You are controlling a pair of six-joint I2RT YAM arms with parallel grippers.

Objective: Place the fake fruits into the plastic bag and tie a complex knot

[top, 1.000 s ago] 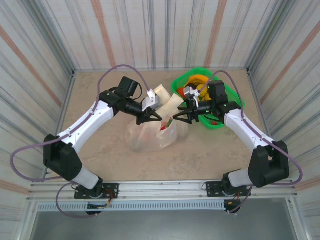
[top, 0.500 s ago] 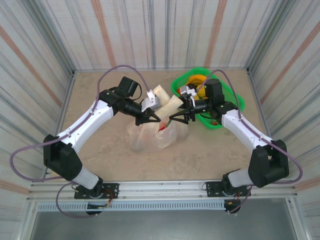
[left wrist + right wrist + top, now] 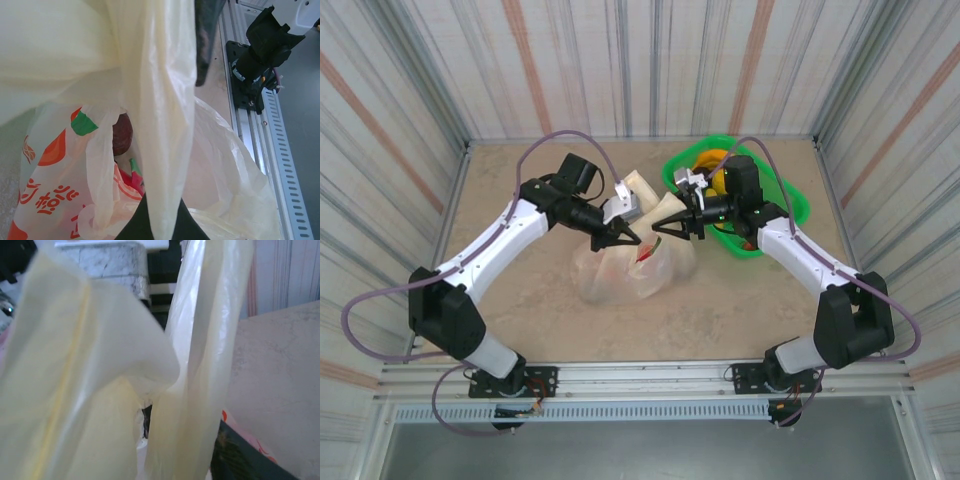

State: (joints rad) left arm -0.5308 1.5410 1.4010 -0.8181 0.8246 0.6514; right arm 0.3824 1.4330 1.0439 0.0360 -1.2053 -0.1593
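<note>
Some fake fruits point(image 3: 121, 134) are in the plastic bag point(image 3: 620, 280), more in the green basket point(image 3: 790, 203). Left claw point(image 3: 632, 238) pinches a handle point(image 3: 165, 100); right claw point(image 3: 662, 230), can't tell. No knot yet.

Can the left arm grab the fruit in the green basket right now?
Probably not. Its jaws are shut on a handle of the plastic bag, so they are busy. The right arm also stretches over the green basket, between the left arm and the fruit.
</note>
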